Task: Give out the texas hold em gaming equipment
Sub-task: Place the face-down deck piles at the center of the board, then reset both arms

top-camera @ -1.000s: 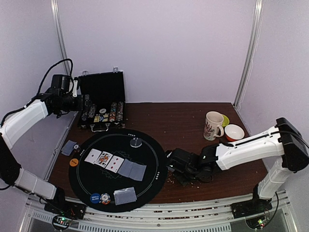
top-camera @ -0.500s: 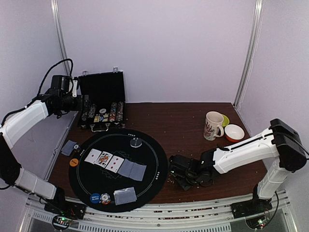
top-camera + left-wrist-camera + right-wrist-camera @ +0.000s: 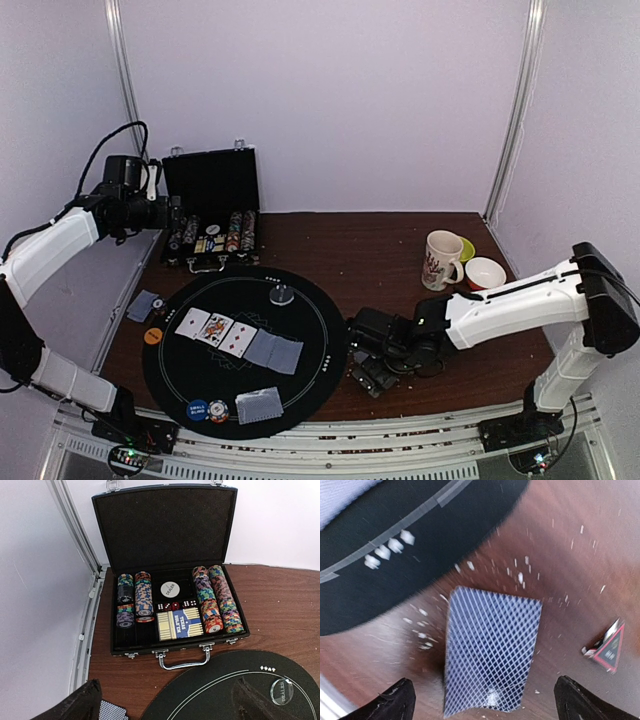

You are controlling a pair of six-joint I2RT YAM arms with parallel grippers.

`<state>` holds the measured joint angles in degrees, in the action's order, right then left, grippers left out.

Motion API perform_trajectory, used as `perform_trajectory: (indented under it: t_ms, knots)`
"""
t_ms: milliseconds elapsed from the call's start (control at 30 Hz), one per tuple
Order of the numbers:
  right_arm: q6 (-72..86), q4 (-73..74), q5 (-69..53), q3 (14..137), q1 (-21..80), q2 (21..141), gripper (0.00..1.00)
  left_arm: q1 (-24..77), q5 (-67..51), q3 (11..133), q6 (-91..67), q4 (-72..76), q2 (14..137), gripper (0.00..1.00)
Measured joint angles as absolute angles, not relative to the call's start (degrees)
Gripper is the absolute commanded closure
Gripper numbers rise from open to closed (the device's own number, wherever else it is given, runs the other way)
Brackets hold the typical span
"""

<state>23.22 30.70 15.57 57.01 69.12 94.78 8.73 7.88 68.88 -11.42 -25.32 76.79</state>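
Smooth reddish wood table [image 3: 570, 530], matt black mat [image 3: 420, 520], paper card [image 3: 492, 655] — lattice-printed back, black case [image 3: 165, 530] — shiny metal handle [image 3: 182, 666]

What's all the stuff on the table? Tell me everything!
Mat: one, black, round, front left of the table.
Face-up cards: three, white, in a row on the mat.
Face-down cards: grey-blue; two next to that row, a small pile at the mat's near edge, one left of the mat, one on the wood right of the mat.
Discs: at least four; orange, blue, red-white, clear.
Case: one, black, open, far left; chip stacks and card box inside.
Mug: one, white patterned, far right.
Bowls: two, yellow-green and orange, beside the mug.
Left claw: open, near the case.
Right claw: open, over the card on the wood.
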Motion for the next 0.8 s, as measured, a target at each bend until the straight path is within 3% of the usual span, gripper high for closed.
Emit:
perform_trajectory:
  t_ms: [167,333,600,800]
  knots:
    - [15.68,31.40,13.61,66.19,67.72,89.52,0.00,8.60,8.71,68.86,-11.42,-25.26,76.71,0.07]
    - [9.23,20.60,12.73,67.85,60.01,80.16,0.00,8.29,10.50,65.52,-11.51,-20.86,74.48,0.02]
    - [4.82,-12.43,15.07,50.09,34.92,61.84,0.00,7.94,21.41,46.33,-11.86,1.39,65.89,0.02]
    - [3.79,-25.36,18.68,38.11,20.43,58.54,0.00,7.81,31.03,29.39,-12.01,20.86,65.32,0.02]
